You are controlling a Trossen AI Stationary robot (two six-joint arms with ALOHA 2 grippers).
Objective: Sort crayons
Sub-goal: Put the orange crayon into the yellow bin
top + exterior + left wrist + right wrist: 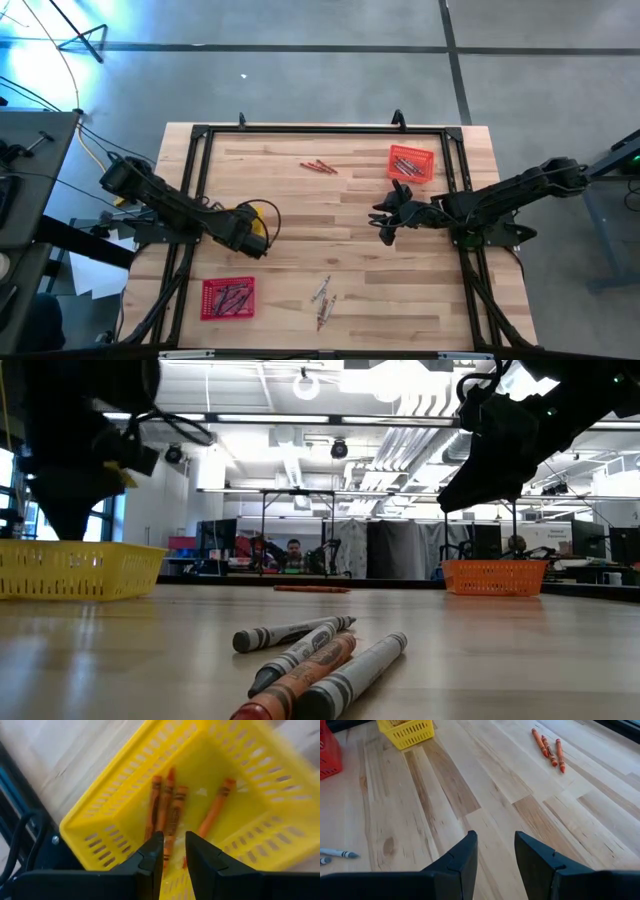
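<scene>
My left gripper (174,855) hangs open over the yellow tray (117,795), pointing steeply down into it. Several orange crayons (172,817) lie on the tray's floor. The lower end of one shows in the gap between the fingers, clear of both. My right gripper (495,852) stands open above bare wood at the table's right middle (385,222), with nothing between its fingers. Three orange-red crayons (549,747) lie loose on the far middle of the table (318,167). Grey and orange crayons (320,660) lie near the front edge (322,293).
A red tray (228,297) holding crayons sits at the front left. An orange tray (410,162) with crayons stands at the far right, behind my right gripper. A black frame (200,135) borders the wooden table. The wood between the two arms is bare.
</scene>
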